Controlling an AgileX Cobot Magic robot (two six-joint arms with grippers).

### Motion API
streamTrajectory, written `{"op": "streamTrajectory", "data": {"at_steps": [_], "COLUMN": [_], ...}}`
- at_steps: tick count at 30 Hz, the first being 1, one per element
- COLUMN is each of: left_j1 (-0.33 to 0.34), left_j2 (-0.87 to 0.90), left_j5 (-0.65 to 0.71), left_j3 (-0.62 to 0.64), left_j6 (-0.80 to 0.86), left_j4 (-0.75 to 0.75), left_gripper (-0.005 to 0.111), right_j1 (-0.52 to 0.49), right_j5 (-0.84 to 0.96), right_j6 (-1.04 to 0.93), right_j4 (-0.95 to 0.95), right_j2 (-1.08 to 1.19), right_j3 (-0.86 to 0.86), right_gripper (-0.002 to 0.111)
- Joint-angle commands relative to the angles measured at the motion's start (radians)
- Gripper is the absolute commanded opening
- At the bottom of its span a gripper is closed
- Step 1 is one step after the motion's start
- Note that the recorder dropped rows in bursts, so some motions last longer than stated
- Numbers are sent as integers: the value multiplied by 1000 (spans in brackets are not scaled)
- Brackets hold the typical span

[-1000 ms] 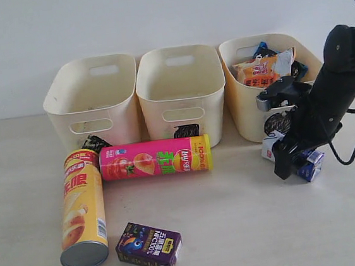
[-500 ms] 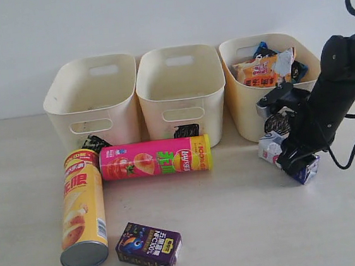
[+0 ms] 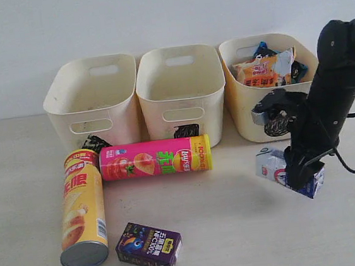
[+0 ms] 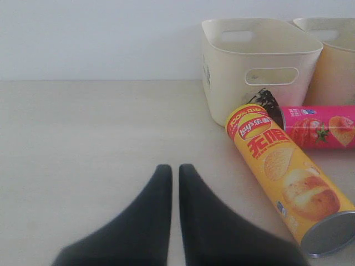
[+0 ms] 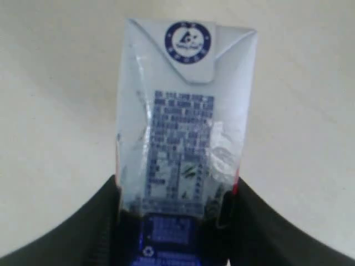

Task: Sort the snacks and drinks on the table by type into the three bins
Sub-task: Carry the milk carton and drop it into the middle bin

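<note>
Right gripper (image 3: 299, 171) clamps the white-blue carton (image 5: 186, 122), arm (image 3: 331, 85) angled downward, seemingly clear of the table (image 3: 238, 228).

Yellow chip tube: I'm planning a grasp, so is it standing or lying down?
Lying on its side: the yellow tube rests lengthwise on the table, metal end toward the exterior camera.
</note>
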Motion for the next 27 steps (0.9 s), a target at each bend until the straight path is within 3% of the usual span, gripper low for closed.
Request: {"op": "streamTrajectory", "data": {"at_steps": [1, 6, 16, 27], "left_j1": [4, 4, 4, 4], "left_j2": [-3, -3, -3, -3], "left_j5": [-7, -7, -7, -9], "left_j3": [-2, -2, -2, -2], "left_j6": [-9, -9, -9, -9], "left_j4": [-5, -5, -5, -5], "left_gripper": [4, 4, 4, 4], "right_j1": [82, 153, 154, 154], "right_j5": [13, -29, -144, -308], "right_j6": [-69, -100, 8, 103], "right_j4": [6, 33, 277, 279], "right_j2": [-62, -115, -126, -69], "right_j3": [-1, -23, -178, -305], "right_gripper": [0, 0, 0, 0]}}
